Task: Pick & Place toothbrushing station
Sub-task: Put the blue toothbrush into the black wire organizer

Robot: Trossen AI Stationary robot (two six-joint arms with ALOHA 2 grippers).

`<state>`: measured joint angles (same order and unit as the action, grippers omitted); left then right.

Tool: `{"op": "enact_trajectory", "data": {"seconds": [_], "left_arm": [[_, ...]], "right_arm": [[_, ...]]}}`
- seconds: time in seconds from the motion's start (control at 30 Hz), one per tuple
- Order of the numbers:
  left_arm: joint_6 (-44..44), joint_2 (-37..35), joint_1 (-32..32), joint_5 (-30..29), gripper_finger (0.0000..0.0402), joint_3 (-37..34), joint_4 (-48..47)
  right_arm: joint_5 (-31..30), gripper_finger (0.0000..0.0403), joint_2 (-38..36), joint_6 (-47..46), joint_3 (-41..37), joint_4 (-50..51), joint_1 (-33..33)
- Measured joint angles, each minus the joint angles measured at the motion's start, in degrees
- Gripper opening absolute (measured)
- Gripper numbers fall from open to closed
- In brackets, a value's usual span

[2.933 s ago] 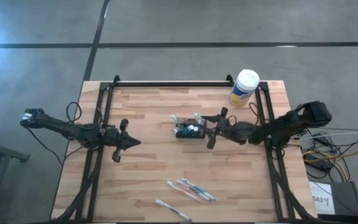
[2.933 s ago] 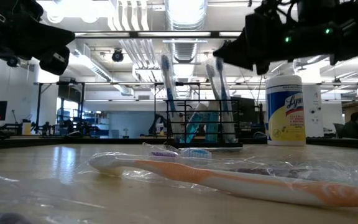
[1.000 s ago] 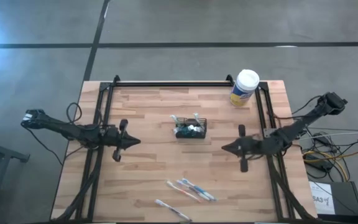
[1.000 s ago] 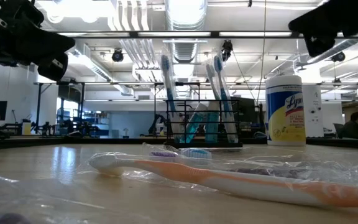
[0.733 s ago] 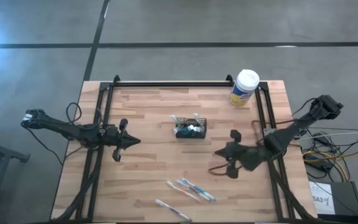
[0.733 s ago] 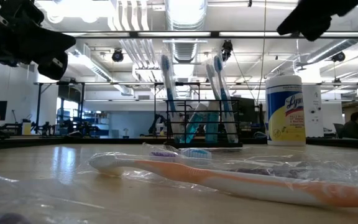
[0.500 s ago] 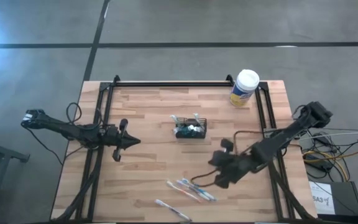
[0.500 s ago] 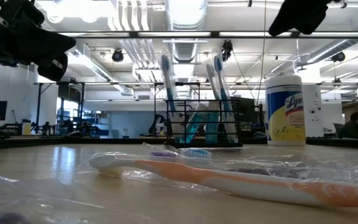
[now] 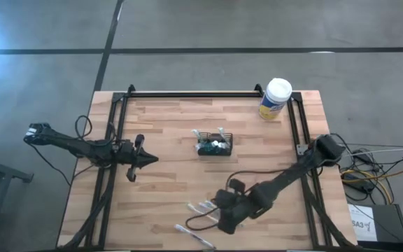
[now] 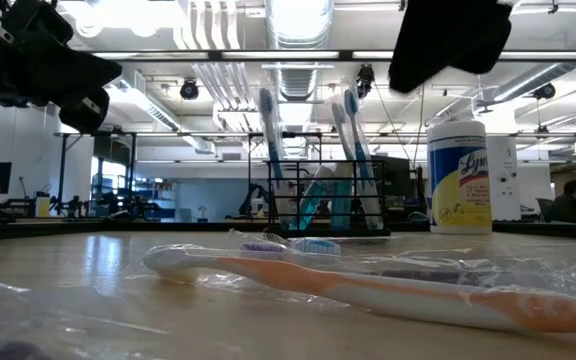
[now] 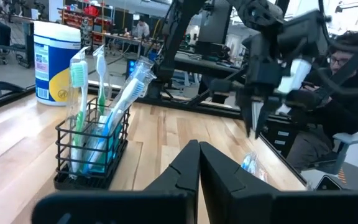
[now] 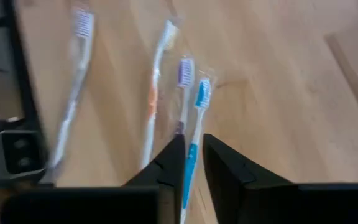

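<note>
The black mesh caddy (image 9: 215, 145) stands on its base at the table's middle, with several toothbrushes upright in it; it also shows in the low view (image 10: 328, 196) and the left wrist view (image 11: 91, 152). My right gripper (image 9: 214, 206) hovers over the wrapped toothbrushes (image 9: 200, 207) near the front edge, fingers a narrow gap apart (image 12: 192, 140), empty. My left gripper (image 9: 152, 159) is shut and empty (image 11: 198, 149) at the table's left, pointing toward the caddy.
A white-lidded, yellow-labelled canister (image 9: 276, 98) stands at the far right corner. Another wrapped toothbrush (image 9: 191, 235) lies at the front edge; several show in the right wrist view (image 12: 157, 93). A person (image 11: 344, 93) sits beyond the table. A black frame rail (image 9: 194, 94) runs along the far edge.
My right gripper has drawn back from the caddy, then swung from the table's right side toward the near edge and the left, ending over the wrapped toothbrushes. The caddy and the toothbrushes have stayed where they were.
</note>
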<state>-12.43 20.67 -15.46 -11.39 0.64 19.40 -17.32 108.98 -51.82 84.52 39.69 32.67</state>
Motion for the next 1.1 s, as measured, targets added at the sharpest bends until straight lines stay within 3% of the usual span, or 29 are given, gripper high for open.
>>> {"op": "enact_trajectory", "data": {"seconds": [0.2, 0.43, 1.1], "left_arm": [[0.5, 0.0, 0.0, 1.9, 0.0012, 0.0, -0.2], [1.9, 0.0, 0.0, 2.1, 0.0009, 0.0, -0.2], [0.8, 0.0, 0.0, 2.7, 0.0011, 0.0, -1.2]], "right_arm": [[4.2, 0.0117, 7.2, -3.3, 5.3, 4.1, -1.0], [5.8, 0.0159, 10.7, -3.3, 5.7, 4.9, -2.7], [8.3, 0.0155, 10.6, -2.7, 3.1, 4.4, -3.3]]}}
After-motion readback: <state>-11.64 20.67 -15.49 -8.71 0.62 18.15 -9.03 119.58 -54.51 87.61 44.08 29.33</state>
